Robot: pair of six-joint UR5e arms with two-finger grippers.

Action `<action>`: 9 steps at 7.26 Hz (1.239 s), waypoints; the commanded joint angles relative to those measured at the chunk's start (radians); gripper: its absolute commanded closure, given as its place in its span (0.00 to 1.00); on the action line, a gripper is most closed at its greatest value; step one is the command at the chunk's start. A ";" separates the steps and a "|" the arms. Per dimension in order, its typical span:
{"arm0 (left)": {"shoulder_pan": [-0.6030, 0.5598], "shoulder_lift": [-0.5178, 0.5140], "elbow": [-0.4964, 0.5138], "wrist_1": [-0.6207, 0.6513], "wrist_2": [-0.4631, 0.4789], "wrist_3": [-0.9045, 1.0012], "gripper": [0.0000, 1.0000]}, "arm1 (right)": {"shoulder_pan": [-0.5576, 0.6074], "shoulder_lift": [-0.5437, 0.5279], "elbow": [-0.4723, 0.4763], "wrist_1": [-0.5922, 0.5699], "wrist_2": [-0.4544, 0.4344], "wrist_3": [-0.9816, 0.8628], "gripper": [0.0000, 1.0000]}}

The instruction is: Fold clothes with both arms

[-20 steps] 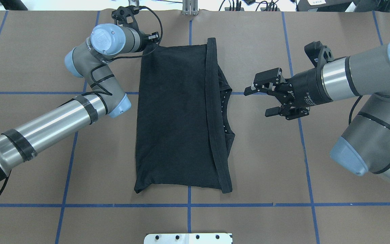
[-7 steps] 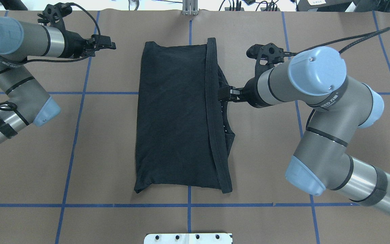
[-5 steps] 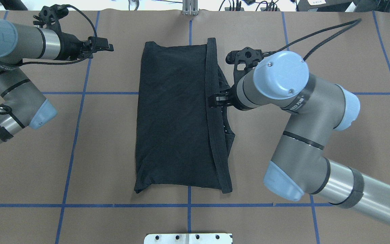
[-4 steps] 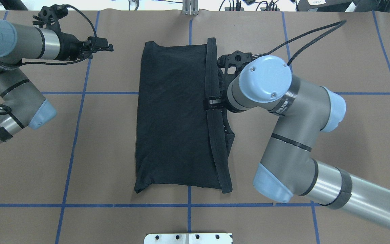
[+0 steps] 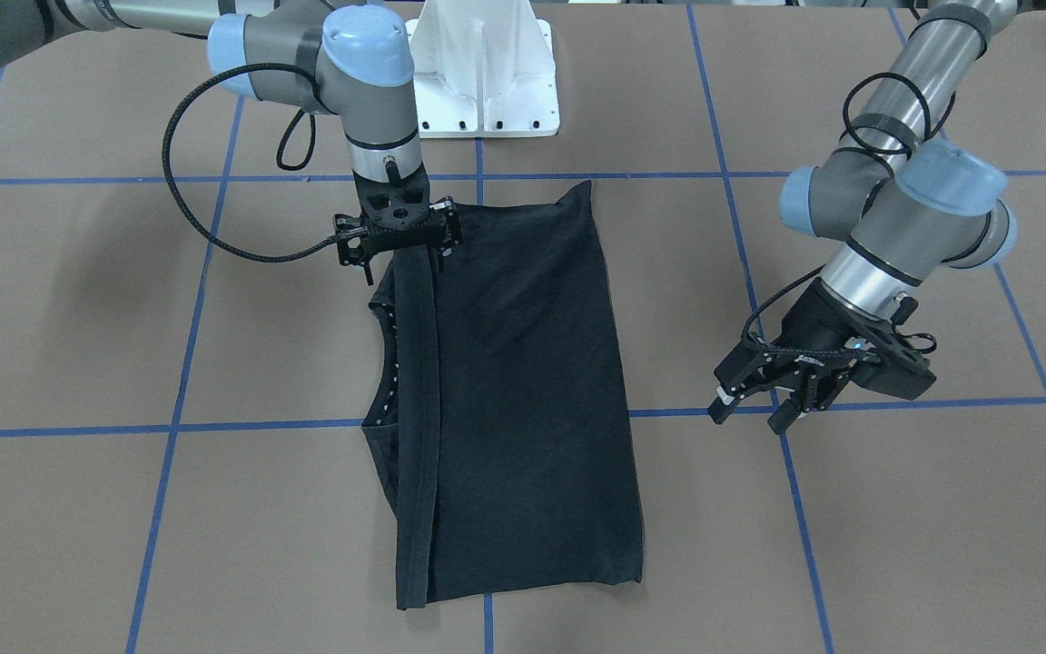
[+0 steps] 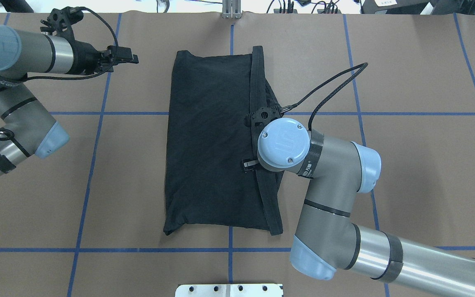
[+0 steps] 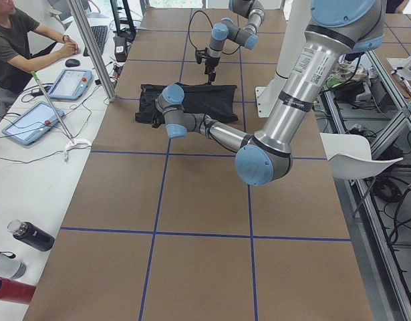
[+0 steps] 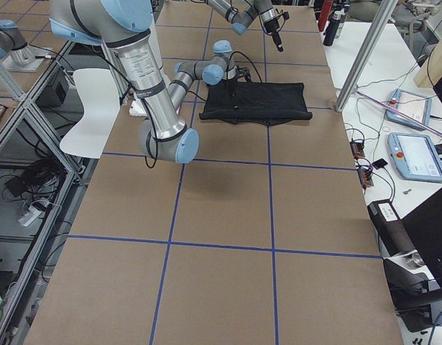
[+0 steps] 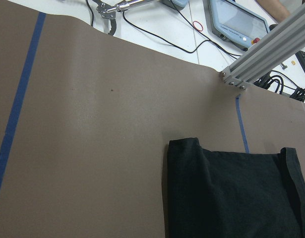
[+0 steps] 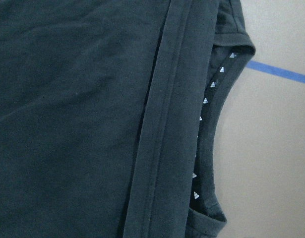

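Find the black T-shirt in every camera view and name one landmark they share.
Front-facing: T-shirt at centre.
Overhead: T-shirt at centre.
Left side: T-shirt upper middle.
Right side: T-shirt upper middle.
Left wrist: T-shirt lower right.
Right wrist: T-shirt fills most.
Landmark: blue tape lines.

The left grey-silver tubular robot arm (image 6: pixel 62 53) and the right grey-silver tubular robot arm (image 6: pixel 332 181) have light blue joint caps. The right arm's round light blue end cap (image 6: pixel 283 142) is embossed with a logo and set with small screws. Black bands (image 6: pixel 390 255) ring the tubes, one lettered in white, a thin black braided cable (image 6: pixel 330 81) loops beside each wrist, and the white ribbed pedestal base (image 5: pixel 484 64) has dark screws along its foot.
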 commanded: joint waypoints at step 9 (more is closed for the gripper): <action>0.003 -0.014 0.003 0.002 0.002 -0.002 0.00 | -0.042 0.008 -0.081 -0.019 -0.009 -0.008 0.01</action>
